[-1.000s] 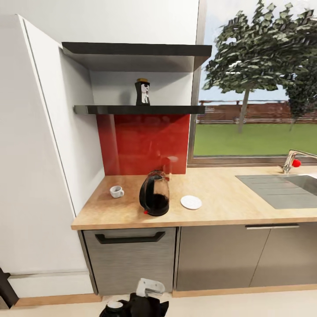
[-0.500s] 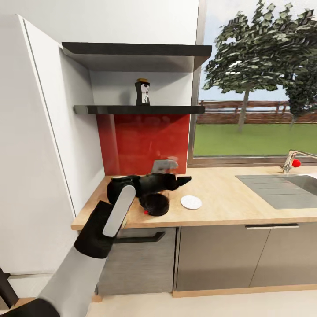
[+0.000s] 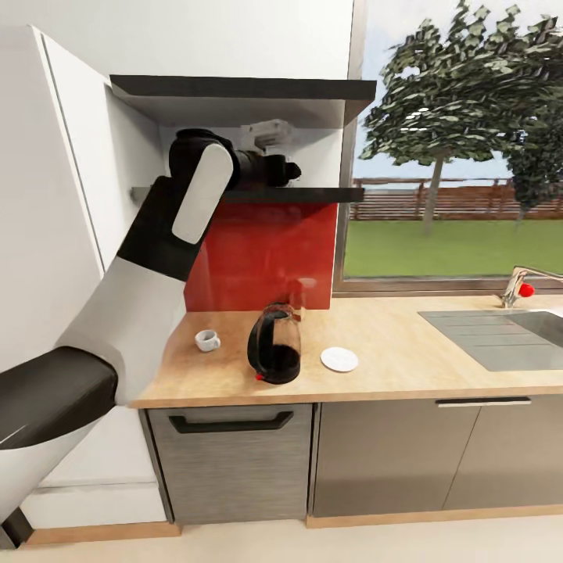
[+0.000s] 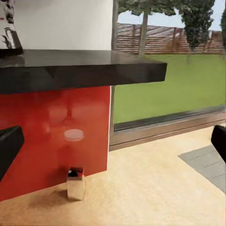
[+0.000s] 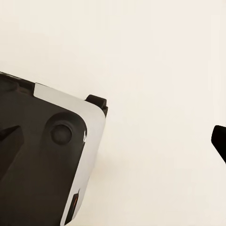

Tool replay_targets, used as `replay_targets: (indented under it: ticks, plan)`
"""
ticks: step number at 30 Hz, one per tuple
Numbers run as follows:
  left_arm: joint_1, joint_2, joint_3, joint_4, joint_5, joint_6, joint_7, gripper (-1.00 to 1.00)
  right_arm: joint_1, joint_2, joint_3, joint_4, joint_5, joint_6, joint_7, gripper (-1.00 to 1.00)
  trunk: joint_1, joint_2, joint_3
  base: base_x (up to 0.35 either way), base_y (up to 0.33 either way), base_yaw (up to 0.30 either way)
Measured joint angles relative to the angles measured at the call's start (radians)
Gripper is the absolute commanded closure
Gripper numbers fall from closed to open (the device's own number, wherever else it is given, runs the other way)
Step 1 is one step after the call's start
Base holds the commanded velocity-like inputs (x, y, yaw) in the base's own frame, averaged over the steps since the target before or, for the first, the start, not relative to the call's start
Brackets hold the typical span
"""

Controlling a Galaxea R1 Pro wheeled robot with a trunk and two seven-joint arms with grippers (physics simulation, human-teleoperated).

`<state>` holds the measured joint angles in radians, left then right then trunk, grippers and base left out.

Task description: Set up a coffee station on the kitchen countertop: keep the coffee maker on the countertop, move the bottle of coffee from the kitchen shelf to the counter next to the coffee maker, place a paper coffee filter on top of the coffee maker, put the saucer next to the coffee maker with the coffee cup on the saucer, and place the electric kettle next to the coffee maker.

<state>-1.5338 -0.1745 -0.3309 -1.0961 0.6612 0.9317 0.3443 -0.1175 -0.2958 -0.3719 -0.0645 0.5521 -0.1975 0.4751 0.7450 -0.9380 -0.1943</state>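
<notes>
The left gripper (image 3: 291, 170) is raised to the level of the lower black shelf (image 3: 313, 195), just above its top surface and under the upper shelf (image 3: 234, 87). In the left wrist view its two dark fingertips (image 4: 8, 147) sit at opposite edges of the picture, so the jaws stand wide apart with nothing between them. The bottle of coffee (image 4: 8, 28) stands on the shelf off to one side of the gripper, not between the fingers; in the head view the forearm (image 3: 199, 195) covers it.

Well below the gripper, on the countertop (image 3: 391, 352), the electric kettle (image 3: 274, 344) stands upright, with the coffee cup (image 3: 207, 340) to its left and the saucer (image 3: 339, 359) to its right, each apart from it. Behind the kettle, against the red backsplash (image 3: 258, 250), is a small clear container with a dark top (image 4: 75, 183).

The right gripper's fingertips (image 5: 9, 141) also show far apart, over pale floor beside the robot's base (image 5: 42, 165).
</notes>
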Motion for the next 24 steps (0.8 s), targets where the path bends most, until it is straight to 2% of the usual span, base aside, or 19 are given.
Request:
replay_targets:
  ticks: [1,5,7,9,10,13,15,17,18,24]
  plan:
    - [-0.004,0.000,0.001,-0.033,0.000,0.000,0.043,-1.00,0.000,0.000,0.000,0.000,0.000,0.000,0.000,-1.00,0.000,0.000,0.000,0.000,0.000,0.000]
    - [-0.007,0.000,0.001,-0.051,-0.004,0.000,0.082,-1.00,0.000,0.000,0.000,0.000,0.000,0.000,0.000,-1.00,0.000,0.000,0.000,0.000,0.000,0.000]
    - [-0.007,0.000,-0.003,-0.046,-0.006,0.000,0.161,-1.00,0.000,0.000,0.000,0.000,0.000,0.000,0.000,-1.00,0.000,0.000,0.000,0.000,0.000,0.000]
    - [-0.007,0.000,-0.014,-0.044,-0.007,-0.001,0.280,-1.00,0.000,0.000,0.000,0.000,0.000,0.000,0.000,-1.00,0.000,0.000,0.000,0.000,0.000,0.000]
    - [-0.008,0.000,-0.025,-0.043,-0.007,-0.002,0.317,-1.00,0.000,0.000,0.000,0.000,0.000,0.000,0.000,-1.00,0.000,0.000,0.000,0.000,0.000,0.000]
    - [-0.008,0.000,-0.055,-0.040,-0.006,-0.003,0.356,-1.00,0.000,0.000,0.000,0.001,0.003,0.000,0.000,-1.00,0.000,0.000,0.000,0.036,0.000,0.000]
    - [-0.007,0.000,-0.071,-0.036,-0.007,-0.004,0.373,-1.00,0.000,0.000,0.000,0.001,0.019,0.000,0.000,-1.00,0.000,0.000,0.000,0.186,0.000,0.000]
    - [-0.008,0.000,-0.078,-0.033,-0.007,-0.005,0.384,-1.00,0.000,0.002,0.000,0.003,0.054,0.000,0.000,-1.00,0.000,0.000,0.000,0.171,0.000,0.000]
    - [-0.008,0.000,-0.081,-0.032,-0.007,-0.006,0.390,-1.00,0.001,0.005,0.000,0.007,0.107,0.000,0.000,-1.00,0.000,0.000,0.000,0.233,0.000,0.000]
    - [-0.007,0.000,-0.083,-0.036,-0.007,-0.006,0.392,-1.00,0.001,0.006,-0.001,0.021,0.131,-0.002,-0.001,-1.00,-0.001,0.000,0.000,0.294,0.000,0.000]
